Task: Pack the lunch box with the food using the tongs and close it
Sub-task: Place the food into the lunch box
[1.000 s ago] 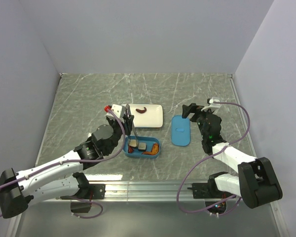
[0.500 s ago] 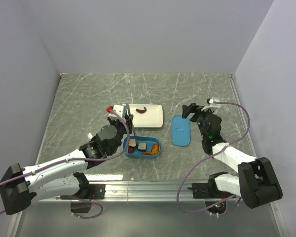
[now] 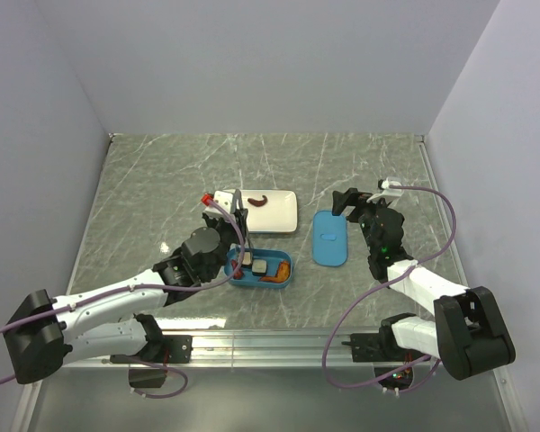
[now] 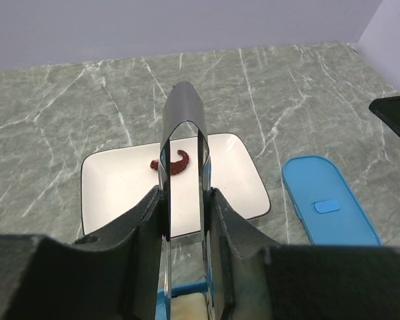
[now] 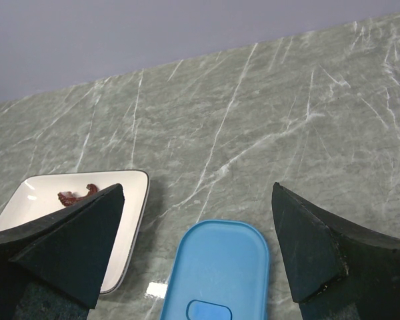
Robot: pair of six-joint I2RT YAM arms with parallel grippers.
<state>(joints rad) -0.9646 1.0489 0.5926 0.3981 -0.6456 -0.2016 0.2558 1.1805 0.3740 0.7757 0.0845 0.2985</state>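
My left gripper (image 3: 237, 241) is shut on the tongs (image 4: 184, 143), its black fingers (image 4: 235, 233) squeezing the two thin metal legs. The legs run down into the open blue lunch box (image 3: 285, 279), where the tips are hidden. In the box lie food pieces: whitish cubes (image 3: 260, 266) and an orange bit (image 3: 280, 274). A whitish cube (image 4: 187, 311) sits between the tong legs. One dark red piece (image 4: 177, 163) lies on the white plate (image 4: 113, 187). The blue lid (image 3: 328, 238) lies flat to the right of the box. My right gripper (image 5: 199, 193) is held level and open, well above the table at the lid's back right.
The plate (image 3: 283, 214) stands just behind the box, close to the tongs. Grey walls close in the marble table (image 3: 162, 180) on the left, back and right. A metal rail (image 3: 270, 337) runs along the near edge.
My left arm has shifted a little to the right with the tongs, staying over the left end of the box. The right arm has not moved.
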